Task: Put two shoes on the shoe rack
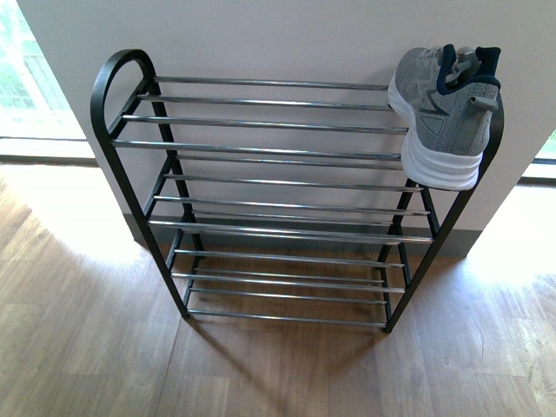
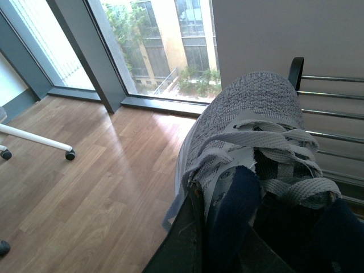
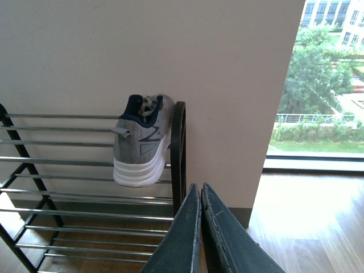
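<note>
One grey sneaker (image 1: 443, 113) with a white sole and navy collar sits on the right end of the top tier of the shoe rack (image 1: 261, 152), heel toward me. The right wrist view shows that same sneaker (image 3: 142, 142) beside the rack's black end loop (image 3: 179, 148). My right gripper (image 3: 201, 190) is shut on nothing, just off the rack's right end and lower than that sneaker. My left gripper (image 2: 219, 222) is shut on the left side of the navy collar of a second grey sneaker (image 2: 250, 114), toe pointing away, with the rack's chrome bars (image 2: 333, 114) just beyond it. Neither arm shows in the front view.
The rack stands against a pale wall (image 1: 278, 35) on a wooden floor (image 1: 278, 373). Floor-length windows (image 2: 159, 45) lie to the left and right of the wall. A white chair leg with a caster (image 2: 69, 154) is on the floor to the left.
</note>
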